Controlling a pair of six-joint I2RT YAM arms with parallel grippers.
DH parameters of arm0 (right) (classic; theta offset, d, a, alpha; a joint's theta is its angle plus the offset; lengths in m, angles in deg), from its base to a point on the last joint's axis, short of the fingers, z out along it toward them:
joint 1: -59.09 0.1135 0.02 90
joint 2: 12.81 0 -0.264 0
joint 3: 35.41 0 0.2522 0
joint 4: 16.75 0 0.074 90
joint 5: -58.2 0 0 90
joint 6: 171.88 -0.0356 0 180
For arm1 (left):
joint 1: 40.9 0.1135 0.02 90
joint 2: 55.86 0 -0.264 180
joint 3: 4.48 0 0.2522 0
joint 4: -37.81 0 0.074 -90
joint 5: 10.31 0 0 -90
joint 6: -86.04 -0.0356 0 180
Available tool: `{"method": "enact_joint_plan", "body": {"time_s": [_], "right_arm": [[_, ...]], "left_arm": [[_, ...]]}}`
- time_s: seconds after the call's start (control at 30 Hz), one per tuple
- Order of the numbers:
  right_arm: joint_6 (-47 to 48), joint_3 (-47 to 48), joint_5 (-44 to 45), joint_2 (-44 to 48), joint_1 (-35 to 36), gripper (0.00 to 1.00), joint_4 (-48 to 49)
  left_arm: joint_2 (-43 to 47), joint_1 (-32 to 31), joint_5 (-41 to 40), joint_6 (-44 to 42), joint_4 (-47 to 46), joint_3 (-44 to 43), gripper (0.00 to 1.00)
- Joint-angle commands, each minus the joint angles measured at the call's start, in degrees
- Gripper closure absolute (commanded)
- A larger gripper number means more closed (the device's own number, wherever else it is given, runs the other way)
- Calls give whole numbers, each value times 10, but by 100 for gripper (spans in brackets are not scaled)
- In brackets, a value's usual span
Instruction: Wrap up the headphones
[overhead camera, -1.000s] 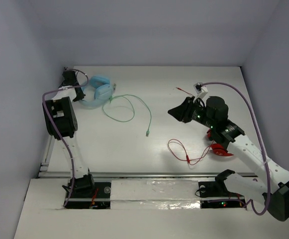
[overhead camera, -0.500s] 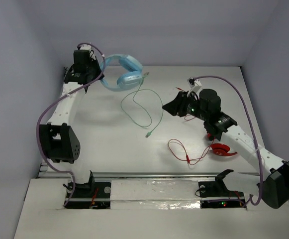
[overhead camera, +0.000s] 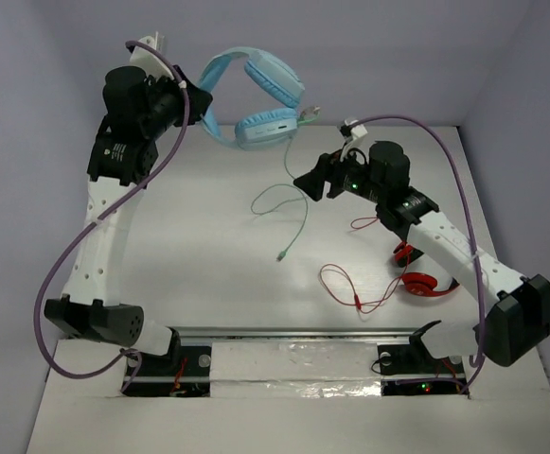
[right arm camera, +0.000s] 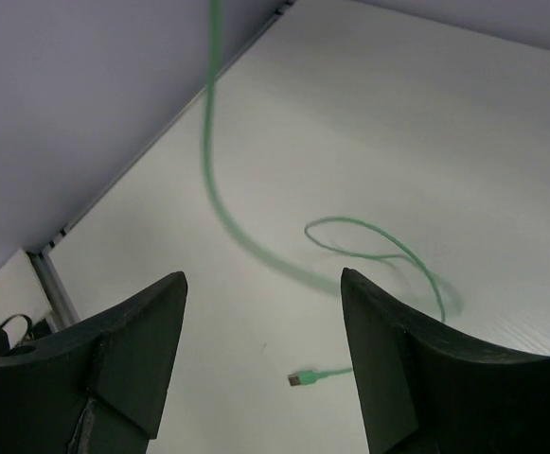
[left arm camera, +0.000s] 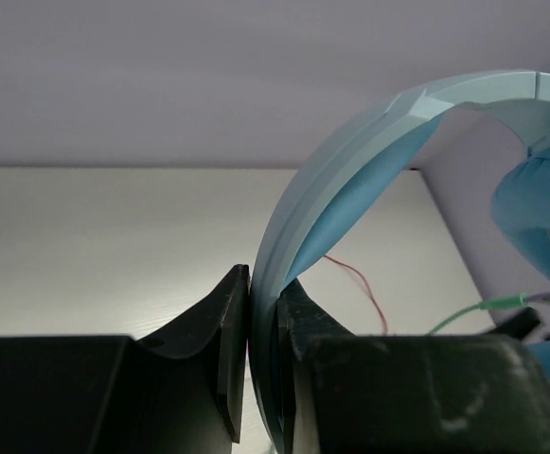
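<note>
Even light, cable (right arm camera: 207,132) blurred

green cable (right arm camera: 208,113) dangles just ahead of the right hand (right arm camera: 260,276); bare table (overhead camera: 189,246) beyond it.

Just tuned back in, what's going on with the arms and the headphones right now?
The left gripper is clamped on the headband of the light blue headphones and holds them up off the table at the far side. Their green cable hangs down, with its plug lying on the table. The right gripper is open beside the hanging cable and holds nothing. The red headphones lie near the right arm.
</note>
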Motion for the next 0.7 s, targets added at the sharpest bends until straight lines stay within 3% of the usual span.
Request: {"method": "enact_joint_plan", "body": {"time_s": [0.0, 0.17, 0.27, 0.33, 0.43, 0.47, 0.57, 0.67], "right_arm": [[53, 42, -46, -11, 5, 28, -3], [44, 24, -55, -14, 5, 28, 36], [77, 21, -33, -11, 5, 33, 10], [90, 12, -67, -9, 5, 34, -1], [73, -10, -134, -15, 5, 40, 29], [65, -18, -139, -17, 5, 47, 41], [47, -51, -93, -15, 5, 58, 68], [34, -78, -84, 0, 5, 60, 83]], "left_arm": [[41, -3, 56, 43, -39, -49, 100], [58, -3, 81, 52, -49, -62, 100], [55, -3, 84, 54, -34, -100, 100], [47, -3, 74, 51, -18, -133, 100], [35, -3, 85, 60, -22, -148, 100], [34, -3, 88, 65, -25, -148, 100], [33, -3, 92, 79, -37, -148, 100], [33, -3, 90, 87, -43, -151, 100]]}}
